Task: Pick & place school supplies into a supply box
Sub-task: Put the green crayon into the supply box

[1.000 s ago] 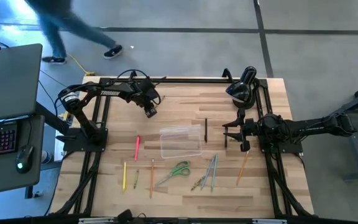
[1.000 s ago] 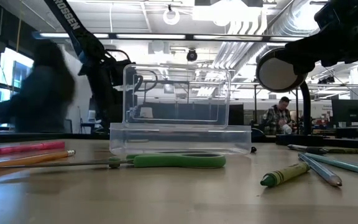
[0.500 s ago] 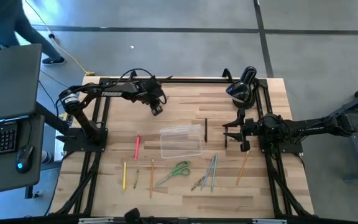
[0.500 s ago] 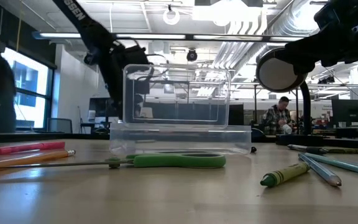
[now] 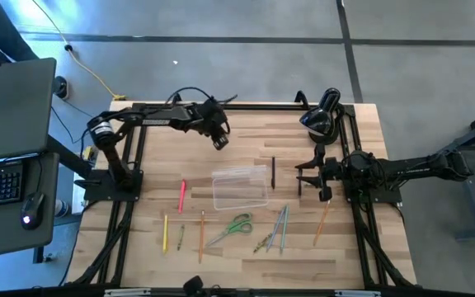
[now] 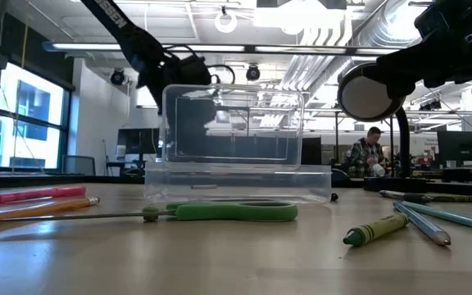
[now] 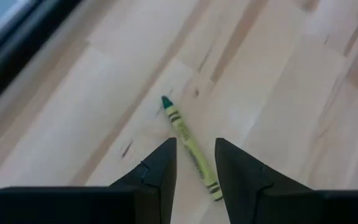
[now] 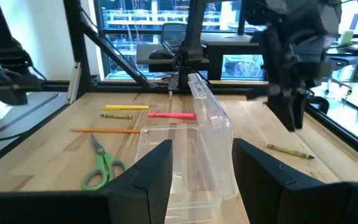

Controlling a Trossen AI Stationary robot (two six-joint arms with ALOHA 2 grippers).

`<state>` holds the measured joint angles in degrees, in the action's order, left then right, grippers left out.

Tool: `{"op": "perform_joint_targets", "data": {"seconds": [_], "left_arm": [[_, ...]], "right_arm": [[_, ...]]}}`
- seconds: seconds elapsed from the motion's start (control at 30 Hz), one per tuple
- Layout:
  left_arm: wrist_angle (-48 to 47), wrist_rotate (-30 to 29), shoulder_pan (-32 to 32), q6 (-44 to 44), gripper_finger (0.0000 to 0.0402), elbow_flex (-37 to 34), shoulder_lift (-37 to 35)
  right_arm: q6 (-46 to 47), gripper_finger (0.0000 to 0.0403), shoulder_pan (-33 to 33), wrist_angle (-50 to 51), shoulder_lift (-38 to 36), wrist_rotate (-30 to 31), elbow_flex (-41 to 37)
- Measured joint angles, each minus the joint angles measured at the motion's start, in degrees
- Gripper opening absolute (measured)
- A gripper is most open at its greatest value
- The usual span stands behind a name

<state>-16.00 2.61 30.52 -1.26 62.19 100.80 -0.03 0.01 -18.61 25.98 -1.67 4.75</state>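
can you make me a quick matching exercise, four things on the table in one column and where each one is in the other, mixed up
Things:
1. green-handled scissors
2. pink marker
3. left gripper
4. supply box

Places:
A. above the table's far part, over a crayon
B. at the table's middle, lid up
C. just in front of the box, toward the near edge
D. beside the box, toward the left arm's base

Pairs: 1-C, 2-D, 3-A, 4-B
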Motion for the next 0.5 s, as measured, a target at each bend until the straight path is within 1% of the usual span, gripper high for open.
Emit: {"op": "perform_joint_targets", "data": {"seconds": [0.17, 0.23, 0.33, 0.5], "left_arm": [[0.52, -0.72, -1.18, 2.50, 0.0143, -0.26, 4.87], [3.43, -1.09, -1.66, 2.27, 0.0143, 0.02, 5.17], [4.83, -1.13, -1.73, 2.28, 0.0143, 0.25, 5.24], [7.08, 0.89, -1.70, 2.38, 0.0143, 2.56, 5.52]], "right_arm": [[-0.11, 0.0146, 0.00, 0.02, 0.00, -2.01, 0.00], [0.01, 0.0146, 0.02, 0.09, 0.00, -2.30, 0.00], [0.03, 0.0146, 0.01, 0.25, 0.00, -2.42, 0.00], [0.00, 0.0146, 0.02, 0.38, 0.00, -2.41, 0.00]]}}
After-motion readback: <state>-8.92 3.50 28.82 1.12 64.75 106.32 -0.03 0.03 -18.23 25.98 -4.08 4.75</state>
